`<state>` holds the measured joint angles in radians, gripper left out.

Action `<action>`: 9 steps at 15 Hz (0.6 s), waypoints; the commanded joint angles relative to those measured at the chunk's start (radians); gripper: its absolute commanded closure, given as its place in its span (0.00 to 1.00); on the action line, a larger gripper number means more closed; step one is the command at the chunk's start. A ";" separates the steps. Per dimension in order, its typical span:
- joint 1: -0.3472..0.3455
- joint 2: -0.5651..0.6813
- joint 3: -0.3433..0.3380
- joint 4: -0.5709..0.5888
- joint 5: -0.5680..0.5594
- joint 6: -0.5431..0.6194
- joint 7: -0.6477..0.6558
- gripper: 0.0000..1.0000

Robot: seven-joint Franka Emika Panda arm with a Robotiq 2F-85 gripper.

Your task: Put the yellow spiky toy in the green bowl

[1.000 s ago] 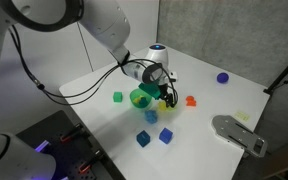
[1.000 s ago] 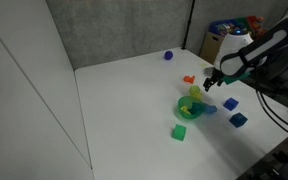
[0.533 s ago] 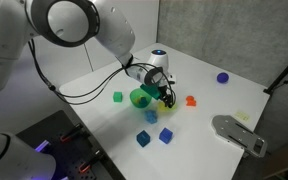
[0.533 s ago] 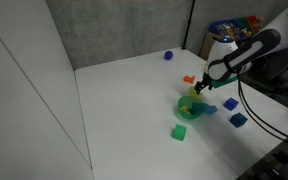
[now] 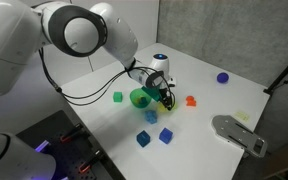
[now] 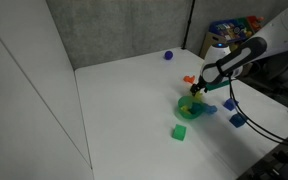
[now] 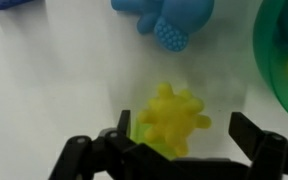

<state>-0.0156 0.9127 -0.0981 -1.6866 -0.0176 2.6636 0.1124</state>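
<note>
The yellow spiky toy (image 7: pixel 171 118) lies on the white table, in the wrist view right between my fingers. My gripper (image 7: pixel 184 135) is open, with one finger on each side of the toy and not touching it. The green bowl (image 7: pixel 286 50) is at the right edge of that view, just beside the toy. In both exterior views the gripper (image 5: pixel 166 95) (image 6: pixel 197 91) hangs low at the rim of the green bowl (image 5: pixel 140 98) (image 6: pixel 188 108) and hides most of the toy.
A blue toy (image 7: pixel 169 20) lies just beyond the spiky toy. Around the bowl are a small green cube (image 5: pixel 117 97), an orange piece (image 5: pixel 191 100), blue cubes (image 5: pixel 166 135) (image 5: pixel 144 139) and a purple ball (image 5: pixel 222 77). A grey device (image 5: pixel 239 135) sits near the table edge.
The arm has reached further in and the gripper has come down a little toward the table beside the bowl. The toy and bowl have not moved.
</note>
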 commanded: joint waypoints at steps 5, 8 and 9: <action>0.004 0.078 -0.005 0.074 0.008 0.016 0.010 0.34; 0.015 0.086 -0.017 0.079 -0.003 0.023 0.008 0.59; 0.016 0.080 -0.019 0.077 -0.004 0.019 0.007 0.62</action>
<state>-0.0116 0.9734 -0.1043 -1.6424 -0.0119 2.6814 0.1124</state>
